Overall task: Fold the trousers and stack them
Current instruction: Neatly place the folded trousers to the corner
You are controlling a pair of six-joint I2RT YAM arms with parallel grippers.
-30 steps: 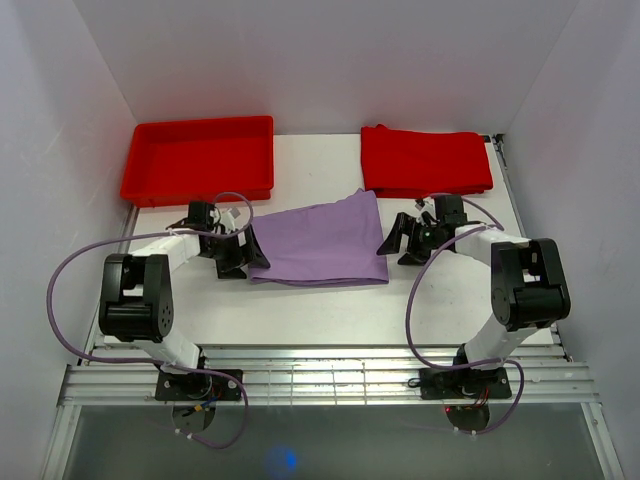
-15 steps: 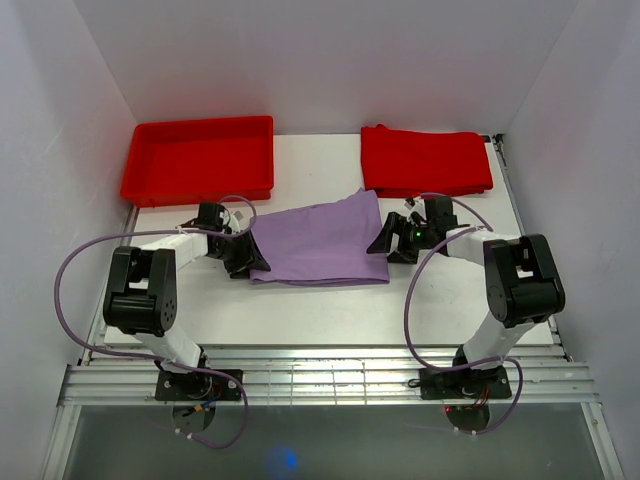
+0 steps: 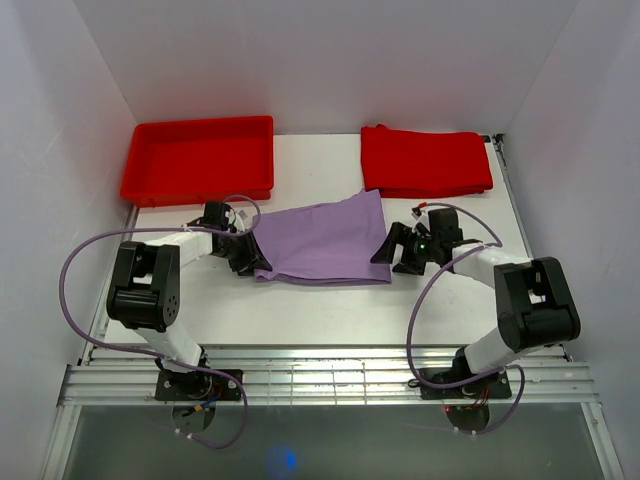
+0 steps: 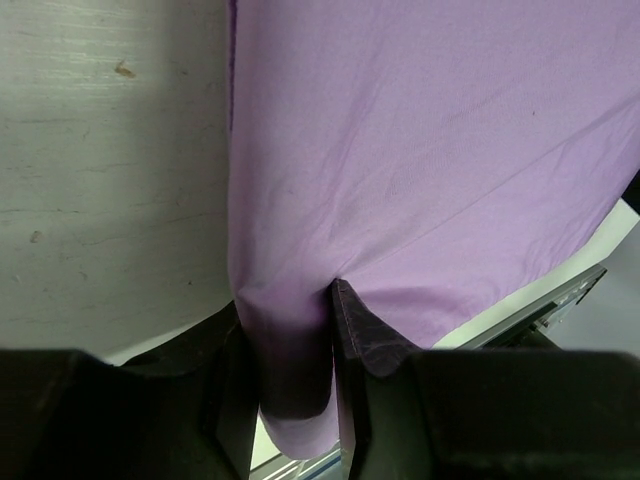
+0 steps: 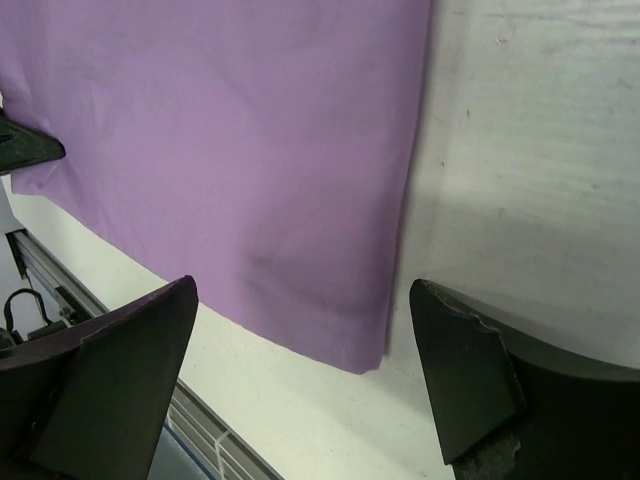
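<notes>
Top external view: we see the folded lilac-purple soft fabric trousers (image 3: 325, 240) lying flat as a rough rectangle in the middle of the white table (image 3: 300, 310), in front of the rigid red plastic tray (image 3: 198, 160) at the back left.
Left gripper (image 4: 290, 345): narrow, its fingers pinching a raised tuck of cloth at the trousers' left edge.
Right gripper (image 5: 295, 365): spread wide and holding nothing; the trousers' near right corner lies between its fingers, and we cannot tell whether the fingertips touch the table.
Step in hand: we judge it to be taking both ends for another fold; one side is gripped, the other not yet.
Doing it well: we would set the right fingers astride the right edge, gather every layer, and close only once the cloth sits deep between them.
Matching the sides: we would want both grips level along their edges, so the lift rises evenly and the crease runs straight.
Risk: a shallow bite on the top layer alone could peel the fold open; the soft cloth may sag, so a low, slow lift suits it.
</notes>
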